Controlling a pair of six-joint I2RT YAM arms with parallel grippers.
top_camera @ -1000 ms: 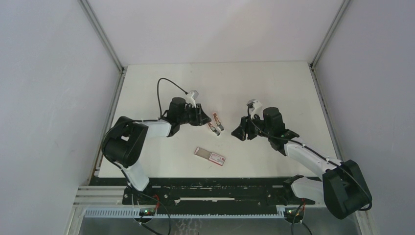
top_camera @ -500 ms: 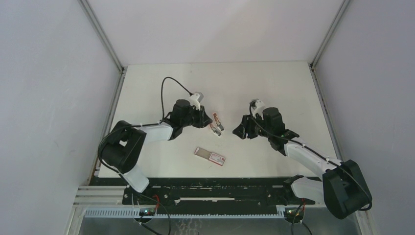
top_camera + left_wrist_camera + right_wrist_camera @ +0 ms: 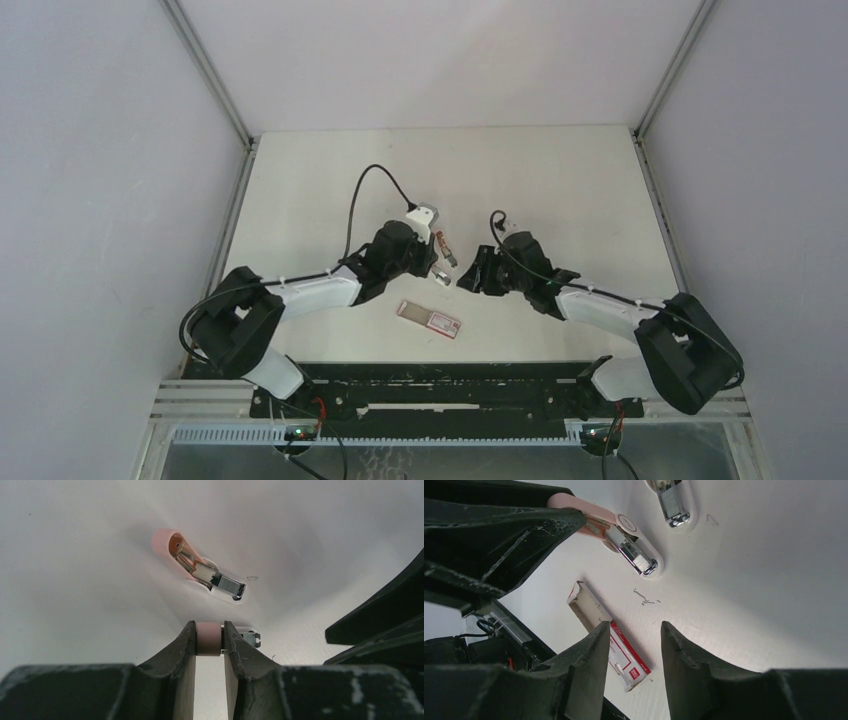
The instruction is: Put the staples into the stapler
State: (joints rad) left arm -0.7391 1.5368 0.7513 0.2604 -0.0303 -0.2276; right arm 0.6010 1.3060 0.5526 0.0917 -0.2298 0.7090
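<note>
As the left gripper (image 3: 209, 626) pinches the pink rear end of the small stapler (image 3: 633, 549) between its two fingers, we see the stapler's metal nose resting on its white base, held above the white table (image 3: 560, 190). A second small pink stapler (image 3: 200, 572) lies just beyond it, apart from the fingers, with its metal channel facing up. The right gripper (image 3: 635, 627) hangs close over the table, fingers spread wide and nothing between them. We find the staples pack (image 3: 428, 318), a flat red box with a white label, lying on the table on the near side of both grippers, toward the arm bases and roughly between the two. Neither gripper touches it. From the right wrist we see it through the gap between the spread fingers, on the side of the held stapler away from the second one, its tan inner tray drawn partly out at one end. A few loose bent staples (image 3: 644, 599) lie on the table between the pack and the held stapler.
</note>
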